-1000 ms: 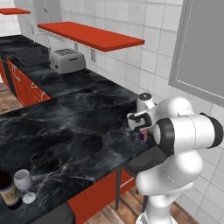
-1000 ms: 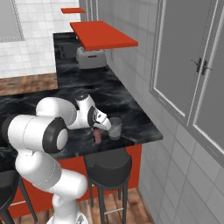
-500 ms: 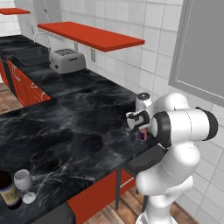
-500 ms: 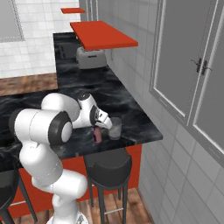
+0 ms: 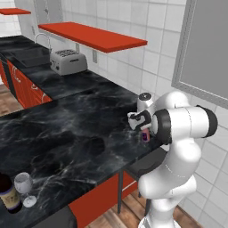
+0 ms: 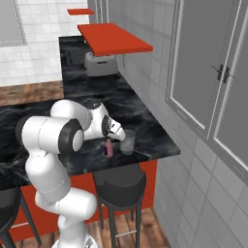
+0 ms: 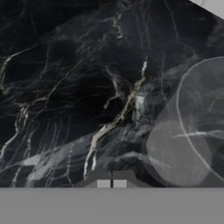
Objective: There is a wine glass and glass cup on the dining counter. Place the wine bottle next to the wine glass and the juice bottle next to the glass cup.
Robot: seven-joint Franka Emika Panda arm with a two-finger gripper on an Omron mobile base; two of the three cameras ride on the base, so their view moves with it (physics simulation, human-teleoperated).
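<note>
The small purplish juice bottle (image 5: 145, 136) (image 6: 108, 148) stands on the black marble dining counter (image 5: 67, 142) near its right end, just left of the clear stemless glass cup (image 6: 128, 142) (image 7: 192, 127). My gripper (image 5: 143, 128) (image 6: 109, 140) (image 7: 111, 183) sits right on the bottle's dark top, fingers almost together and shut on it; the hand view hides the bottle itself. Far off at the counter's left front, the dark wine bottle (image 5: 9, 193) stands beside the stemmed wine glass (image 5: 24, 186).
A silver toaster (image 5: 67, 61) (image 6: 100, 63) sits on the back counter under a red shelf (image 5: 93, 36), with a sink (image 5: 31, 53) further left. A black stool (image 6: 118, 181) stands below the counter edge. The tiled wall is close on the right.
My elbow and shoulder have swung while the hand has moved a little. The juice bottle has turned and shifted slightly; the glass cup has not moved.
</note>
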